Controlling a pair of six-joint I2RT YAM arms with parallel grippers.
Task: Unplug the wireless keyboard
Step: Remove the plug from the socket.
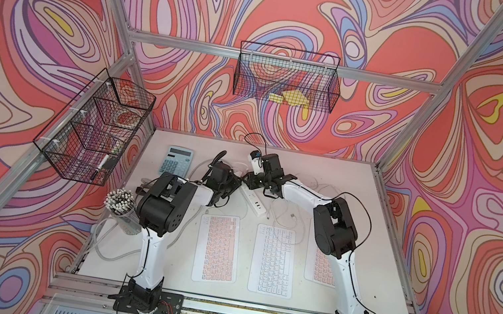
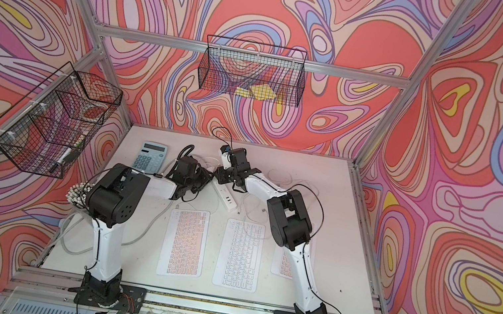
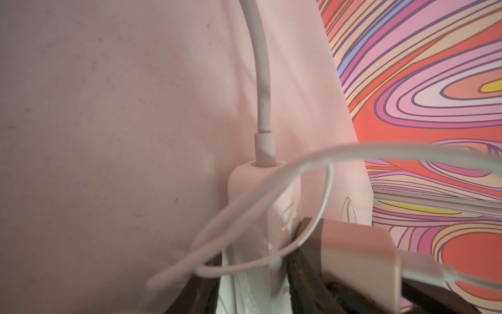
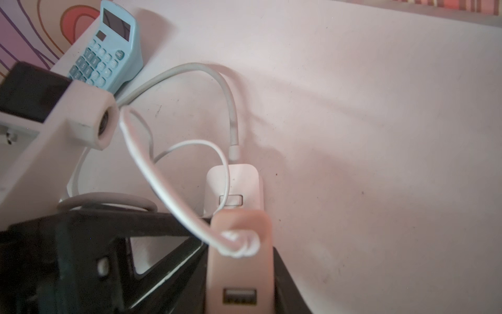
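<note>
Meeting at the power strip
Left gripper and right gripper are seen nearly touching above its far end (keyboards laid nearer).

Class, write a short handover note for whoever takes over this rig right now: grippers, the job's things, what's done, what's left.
Right gripper: shut on the charger block, thin cable plugged into it.
Left gripper: straddles the power strip; grip unclear.
Keyboards: three, flat on the table, nearer the arm bases.
Done: block gripped at the strip's far end.
Left: pull the block clear if not already out, then release.
</note>
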